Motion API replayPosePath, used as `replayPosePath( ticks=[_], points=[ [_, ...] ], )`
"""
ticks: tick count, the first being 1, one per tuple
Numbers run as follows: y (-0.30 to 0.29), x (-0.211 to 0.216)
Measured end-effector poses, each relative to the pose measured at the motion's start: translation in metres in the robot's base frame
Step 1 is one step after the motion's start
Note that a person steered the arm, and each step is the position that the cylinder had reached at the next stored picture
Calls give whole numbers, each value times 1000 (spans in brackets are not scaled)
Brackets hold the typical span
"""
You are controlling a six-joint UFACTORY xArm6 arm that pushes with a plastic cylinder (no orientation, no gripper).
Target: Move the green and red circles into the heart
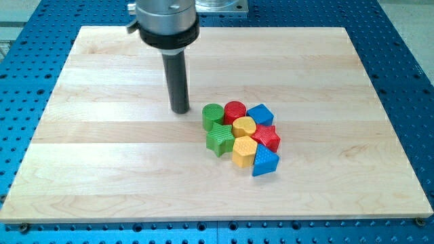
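The green circle (212, 116) and the red circle (234, 111) stand side by side at the top of a tight cluster of blocks near the board's middle. A yellow heart (244, 126) lies just below the red circle, touching it. My tip (180, 110) rests on the board just left of the green circle, a small gap apart from it.
The cluster also holds a green star (219, 139), a yellow hexagon (244, 152), a red block (267, 137), a blue block (260, 114) at the top right and a blue triangle (264, 163) at the bottom right. The wooden board (102, 169) lies on a blue perforated table.
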State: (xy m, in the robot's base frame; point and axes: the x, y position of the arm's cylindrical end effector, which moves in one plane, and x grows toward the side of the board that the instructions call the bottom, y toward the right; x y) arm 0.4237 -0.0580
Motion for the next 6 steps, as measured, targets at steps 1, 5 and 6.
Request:
replayPosePath(
  ticks=[1, 5, 6],
  points=[
    [5, 21],
    [159, -24],
    [164, -23]
  ],
)
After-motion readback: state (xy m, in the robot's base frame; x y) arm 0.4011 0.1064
